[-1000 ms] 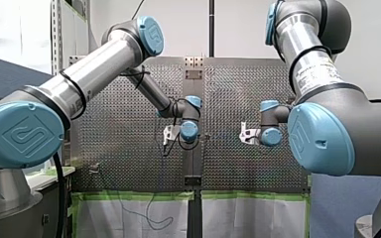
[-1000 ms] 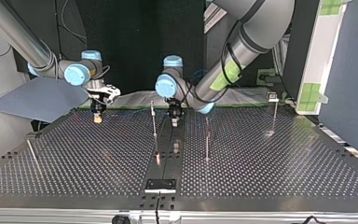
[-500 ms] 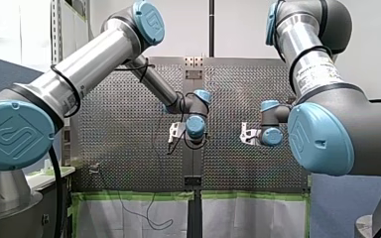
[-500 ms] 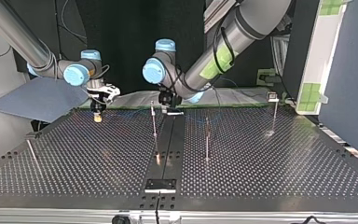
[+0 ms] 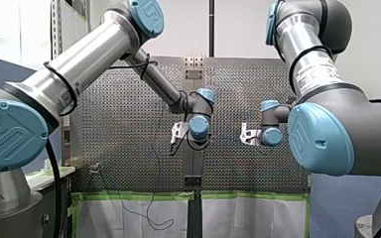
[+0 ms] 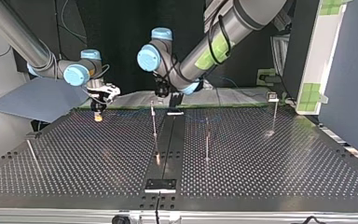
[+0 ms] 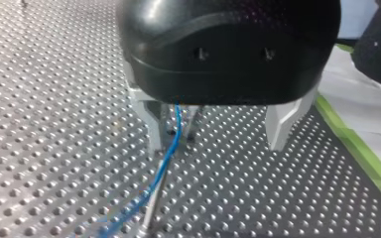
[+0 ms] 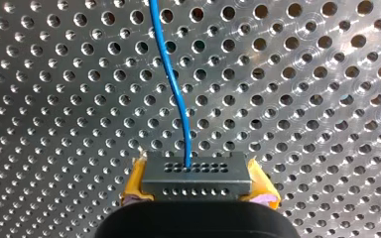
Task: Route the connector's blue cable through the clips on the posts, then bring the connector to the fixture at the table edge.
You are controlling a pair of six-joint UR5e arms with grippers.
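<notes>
Right hand (image 6: 97, 115) first: it is clenched on the dark grey rectangular connector (image 8: 197, 174) with its rows of small holes, and the yellow pads (image 8: 135, 182) squeeze it from both sides. That is where the connector sits, up in front of the upright perforated metal panel (image 6: 270, 168) and well apart from the thin metal post (image 6: 154, 126) near the panel's middle.

The thin blue cable (image 8: 174, 84) leaves the connector's holed face and runs straight ahead over the holes.

Over to my left hand (image 7: 216, 134), black-bodied and hanging just beside that post's top, on the side away from the right hand. Its pale metal fingers (image 7: 149, 124) stand wide apart, released, squeezing nothing. The blue cable drops just inside one finger and trails down along a thin rod toward the panel.

The black fixture plate (image 6: 160, 185) lies at the panel edge, in line with the post and well clear of it, with neither hand near.
</notes>
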